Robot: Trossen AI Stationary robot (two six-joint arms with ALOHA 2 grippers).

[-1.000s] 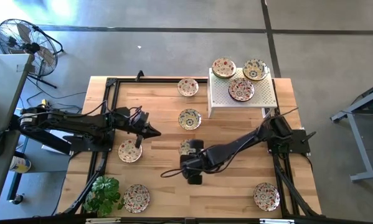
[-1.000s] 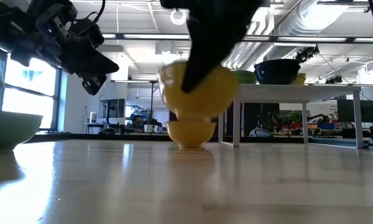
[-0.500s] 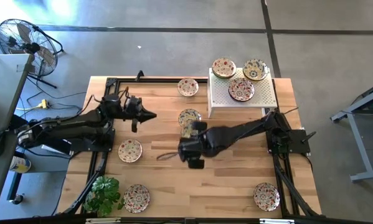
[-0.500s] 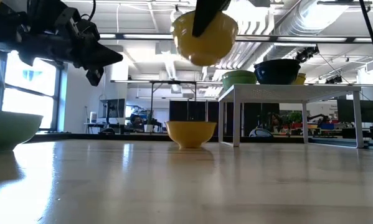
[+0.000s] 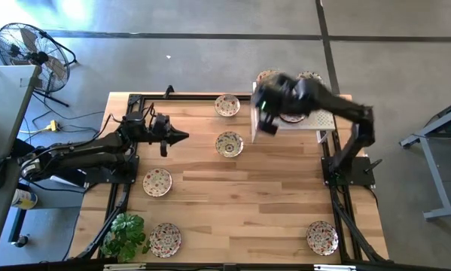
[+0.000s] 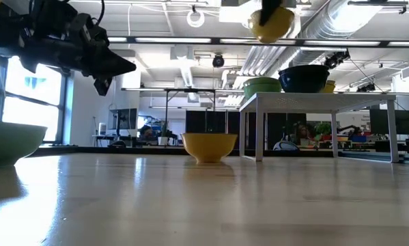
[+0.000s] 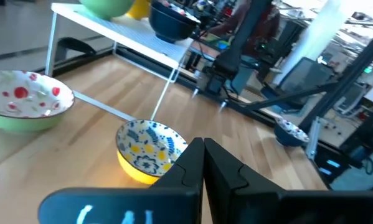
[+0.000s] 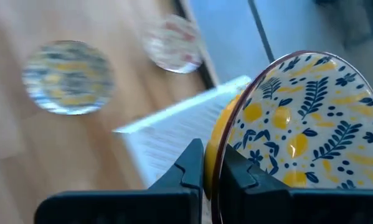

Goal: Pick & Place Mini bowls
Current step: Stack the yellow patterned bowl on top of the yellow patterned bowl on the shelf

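Yellow-patterned bowl point(image 8: 298, 130) pinched by its rim in right gripper point(image 8: 212, 163), raised over stand point(image 5: 315, 119) edge | left gripper point(image 5: 181, 136) pressed together, idle above table left of middle bowl point(image 5: 229, 144) | progress: three bowls on stand, five on table left to move

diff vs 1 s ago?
Right gripper, shut on a yellow bowl, carried it up from mid-table to above the white stand. Left gripper, shut and empty, moved toward the table's far side, then held. Bowls on the table unchanged.
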